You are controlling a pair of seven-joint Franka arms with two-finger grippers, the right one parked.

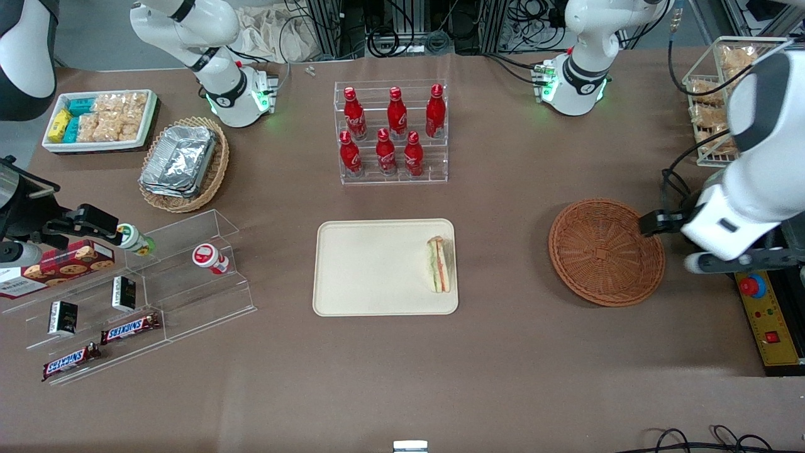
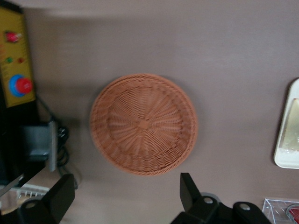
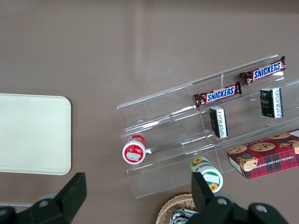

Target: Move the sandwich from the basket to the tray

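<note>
Even overhead light, soft shadows under the pincer [image 2: 126, 196], slight blur on the basket [image 2: 144, 123].

The working arm [image 1: 764, 157] wears glossy white shells with a dark grey panel and black joint bands. Its round white base [image 1: 575, 85] glows green at 2 small lights, black cables trailing off at about 11 o'clock. The gripper [image 2: 126, 200] is matte black, 2 blocky fingers [image 2: 189, 189] with silver screw heads.

We see a robot lab, brown-covered table [image 1: 503, 352], cable bundles [image 1: 402, 25] at twelve o'clock, emergency-stop box [image 1: 764, 314] at three o'clock, mock shop snack displays [image 1: 126, 296].
</note>
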